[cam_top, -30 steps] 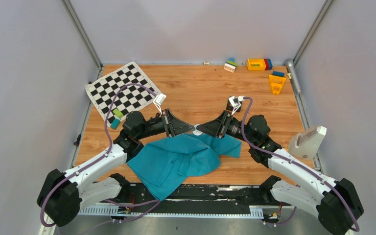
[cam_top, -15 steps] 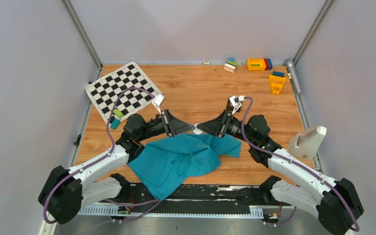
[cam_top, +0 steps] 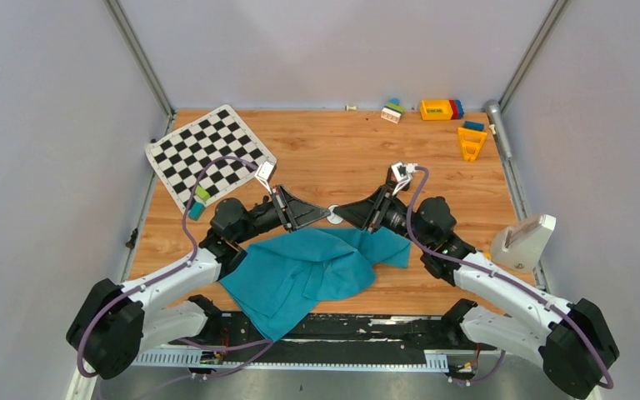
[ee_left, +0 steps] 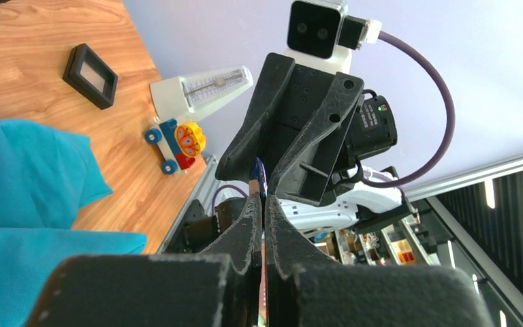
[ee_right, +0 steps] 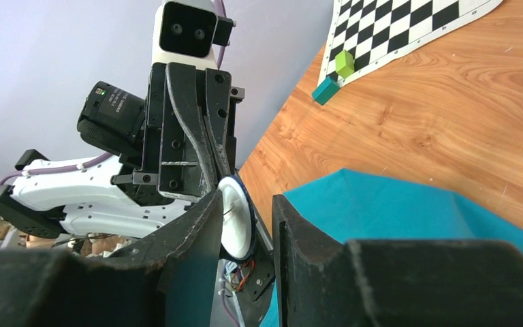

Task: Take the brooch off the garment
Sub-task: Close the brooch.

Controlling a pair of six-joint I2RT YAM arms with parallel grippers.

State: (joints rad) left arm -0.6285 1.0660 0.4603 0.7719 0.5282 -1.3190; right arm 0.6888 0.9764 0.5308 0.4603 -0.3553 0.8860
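Note:
The teal-blue garment (cam_top: 308, 271) lies crumpled on the wooden table near the front edge; it also shows in the left wrist view (ee_left: 27, 170) and the right wrist view (ee_right: 408, 218). The brooch (cam_top: 333, 220), a small white disc with a dark blue rim, is held up above the garment's far edge. My left gripper (cam_top: 321, 218) is shut on the brooch's edge (ee_left: 261, 178). My right gripper (cam_top: 347, 218) faces it tip to tip. In the right wrist view its jaws (ee_right: 247, 201) stand open around the brooch (ee_right: 235, 218), with a gap on one side.
A checkered mat (cam_top: 208, 154) lies at the far left with green and teal blocks (cam_top: 198, 200) by it. Toy blocks (cam_top: 437, 109) and a yellow piece (cam_top: 471, 142) sit at the back right. A white device (cam_top: 523, 240) stands at the right edge. A black square box (ee_left: 90, 66) and a toy car (ee_left: 177, 144) lie nearby.
Both grippers, with the brooch between them, have shifted slightly toward the far side of the table. The garment has stayed in place.

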